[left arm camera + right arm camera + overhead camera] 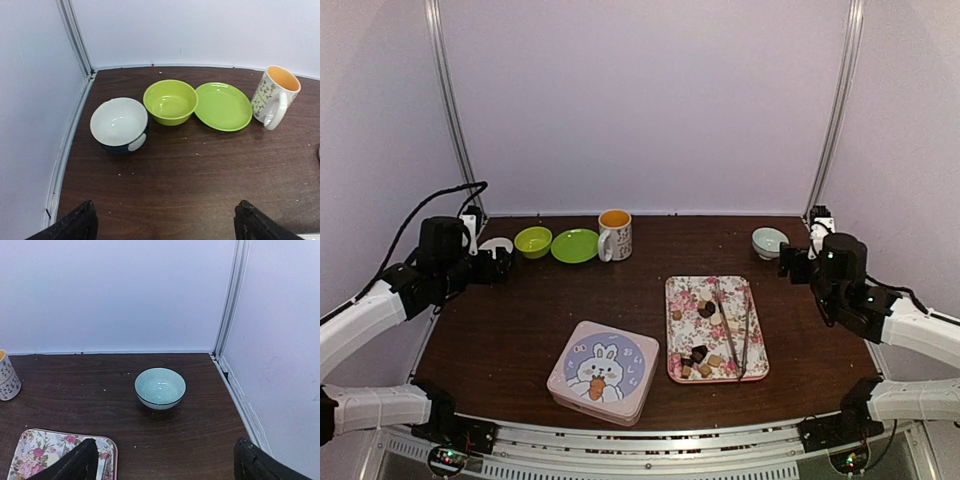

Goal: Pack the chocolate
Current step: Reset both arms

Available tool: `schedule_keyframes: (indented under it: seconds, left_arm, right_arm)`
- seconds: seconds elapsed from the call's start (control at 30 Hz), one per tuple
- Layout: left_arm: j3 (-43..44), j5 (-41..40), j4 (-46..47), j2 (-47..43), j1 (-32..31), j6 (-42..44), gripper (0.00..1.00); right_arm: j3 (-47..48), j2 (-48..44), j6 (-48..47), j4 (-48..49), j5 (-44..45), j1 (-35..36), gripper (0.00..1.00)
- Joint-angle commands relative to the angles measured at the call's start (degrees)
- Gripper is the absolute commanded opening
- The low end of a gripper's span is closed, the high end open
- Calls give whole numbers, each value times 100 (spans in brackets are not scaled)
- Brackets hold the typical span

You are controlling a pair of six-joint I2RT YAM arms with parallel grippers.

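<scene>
The chocolate (699, 353) lies in small dark, tan and pale pieces on a pink flowered tray (685, 295), right of centre on the dark wooden counter (520, 320). Some pieces sit near the tray's middle and a cluster sits at its near left end. Thin metal tongs (727, 327) rest lengthwise on the right half of the tray. Just left of the tray stands a closed pink tin (603, 372) with a rabbit on its lid.

The left pincer (165, 226) hangs above the back left part of the counter, wide open and gripping nothing (only its two dark fingertips (75, 225) show). Beyond it stand a white bowl with a dark outside (119, 124), a green bowl (170, 102), a green plate (223, 106) and a mug (274, 95), orange inside.

The right pincer (165, 466) is likewise spread wide and empty, facing a pale blue bowl (160, 387) near the back right corner, well apart from the tray.
</scene>
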Motion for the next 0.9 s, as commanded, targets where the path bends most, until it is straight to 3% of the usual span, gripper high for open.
schedule_keyframes:
  seconds: [0.0, 0.13, 0.27, 0.6, 0.73, 0.83, 0.87]
  left_arm:
    - [-202, -364, 1245, 155, 217, 874, 98]
    - [-415, -607, 1850, 363, 381, 1288, 98]
    - [-663, -354, 2481, 538, 729, 1601, 98]
    - [-1117, 639, 3688, 1062, 1752, 1571, 97]
    - [-1408, 684, 4269, 1159, 1939, 1828, 98]
    - [-1557, 638, 4601, 1290, 2037, 1942, 98]
    - [-1612, 648, 4755, 1353, 2081, 1944, 98]
  right_arm:
    - [-418, 129, -785, 1034, 171, -441, 93]
    - [-978, 146, -953, 2005, -1071, -1269, 92]
    - [-1581, 607, -1279, 3720, -1242, -1618, 93]
    - [-1669, 1961, -999, 5102, -2245, -2433, 92]
    - [-1758, 2527, -739, 5752, -2202, -2631, 94]
    - [-1633, 2475, -603, 5391, -2025, -2659, 95]
    - [-1696, 2563, -648, 5690, -1982, -2665, 95]
